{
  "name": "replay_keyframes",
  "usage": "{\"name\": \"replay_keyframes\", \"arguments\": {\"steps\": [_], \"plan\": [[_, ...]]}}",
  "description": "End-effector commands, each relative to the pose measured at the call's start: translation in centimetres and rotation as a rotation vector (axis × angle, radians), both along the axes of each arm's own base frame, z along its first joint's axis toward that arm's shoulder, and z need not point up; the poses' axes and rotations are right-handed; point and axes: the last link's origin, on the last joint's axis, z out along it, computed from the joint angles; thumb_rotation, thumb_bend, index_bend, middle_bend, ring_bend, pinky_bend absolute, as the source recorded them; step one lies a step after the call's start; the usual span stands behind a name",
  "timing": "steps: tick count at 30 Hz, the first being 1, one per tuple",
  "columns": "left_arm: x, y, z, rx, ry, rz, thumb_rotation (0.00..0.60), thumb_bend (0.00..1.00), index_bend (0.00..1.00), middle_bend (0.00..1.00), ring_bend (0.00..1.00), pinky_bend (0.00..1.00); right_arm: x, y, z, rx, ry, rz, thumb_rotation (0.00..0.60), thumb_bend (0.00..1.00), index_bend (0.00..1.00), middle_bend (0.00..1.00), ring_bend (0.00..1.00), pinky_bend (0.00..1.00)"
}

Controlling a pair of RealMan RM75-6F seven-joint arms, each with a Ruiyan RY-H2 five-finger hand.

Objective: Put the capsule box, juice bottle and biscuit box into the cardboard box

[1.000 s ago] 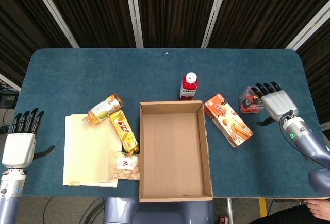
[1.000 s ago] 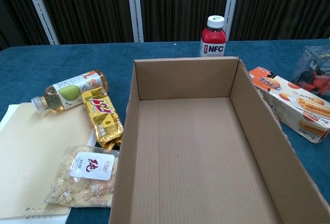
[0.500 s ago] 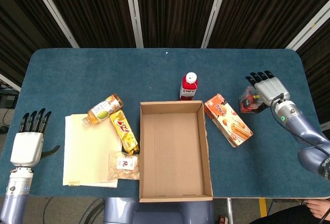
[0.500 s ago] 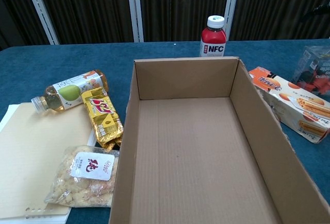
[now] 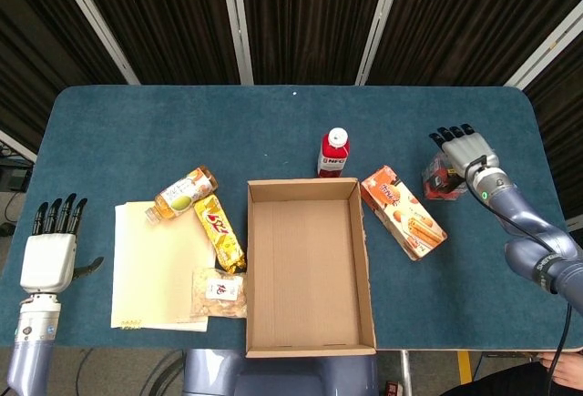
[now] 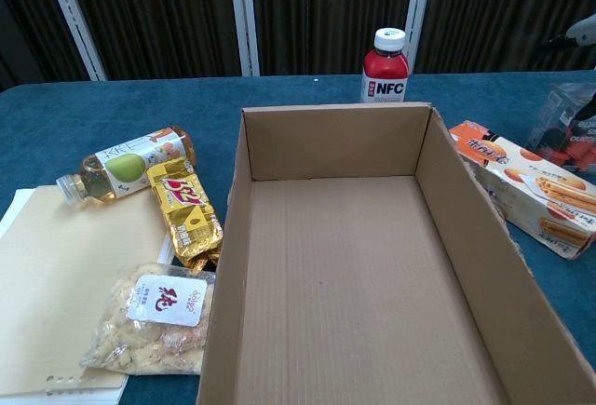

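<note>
The clear capsule box with red contents lies at the right of the table, also seen as the capsule box in the chest view. My right hand hovers at its far side with fingers spread, holding nothing; contact cannot be told. The orange biscuit box lies flat just right of the open cardboard box. A red NFC juice bottle stands upright behind the cardboard box, which holds nothing. My left hand is open above the table's left front part.
Left of the cardboard box lie a pale-labelled drink bottle on its side, a gold snack pack, a clear bag of snacks and a cream notebook. Dark curtains hang behind the blue table.
My right hand has moved up the frame from beside the capsule box to its far side. My left hand sank slightly. No object has moved.
</note>
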Motion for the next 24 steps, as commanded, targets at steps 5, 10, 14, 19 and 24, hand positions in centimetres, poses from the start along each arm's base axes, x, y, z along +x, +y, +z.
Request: {"name": "replay_keyframes", "arguments": {"steps": [5,10,14,19,24], "plan": [[-0.1,0.4,-0.5,-0.013,0.005,0.015,0.501,0.00,0.00,0.00,0.00,0.00,-0.8,-0.8,-1.4,0.021,0.028,-0.035,0.600,0.10,0.00,0.00,0.00,0.00],[-0.3,0.6,-0.5,-0.013,0.009,0.024,0.501,0.00,0.00,0.00,0.00,0.00,-1.9,-0.9,-2.0,0.026,0.045,-0.069,0.600,0.16,0.00,0.00,0.00,0.00],[-0.3,0.6,-0.6,-0.015,0.011,0.024,0.504,0.00,0.00,0.00,0.00,0.00,-2.8,-1.0,-2.2,0.029,0.072,-0.087,0.600,0.23,0.00,0.00,0.00,0.00],[-0.2,0.5,-0.6,-0.015,0.015,0.022,0.501,0.00,0.00,0.00,0.00,0.00,-4.3,-0.9,-1.9,0.014,0.102,-0.113,0.600,0.29,0.01,0.00,0.00,0.00],[0.0,0.4,-0.8,-0.019,0.012,0.021,0.503,0.00,0.00,0.00,0.00,0.00,-5.2,-0.7,-1.9,-0.002,0.105,-0.121,0.600,0.32,0.32,0.19,0.24,0.32]]}}
